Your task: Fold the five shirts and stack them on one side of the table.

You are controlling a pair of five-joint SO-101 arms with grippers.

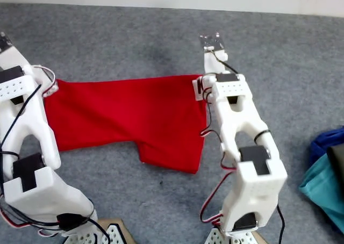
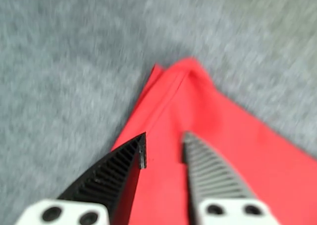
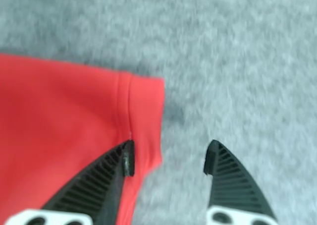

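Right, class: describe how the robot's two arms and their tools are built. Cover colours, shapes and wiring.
The left arm and right arm are blocky white plastic shells with black motors at the joints and loose black, red and white cables. The left tool has one black and one grey ribbed, tapering finger. The right tool has two black ones.

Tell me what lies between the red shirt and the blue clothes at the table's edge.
In the high view, the right arm stands between the red shirt and the blue clothes; the rest of that stretch is bare grey table.
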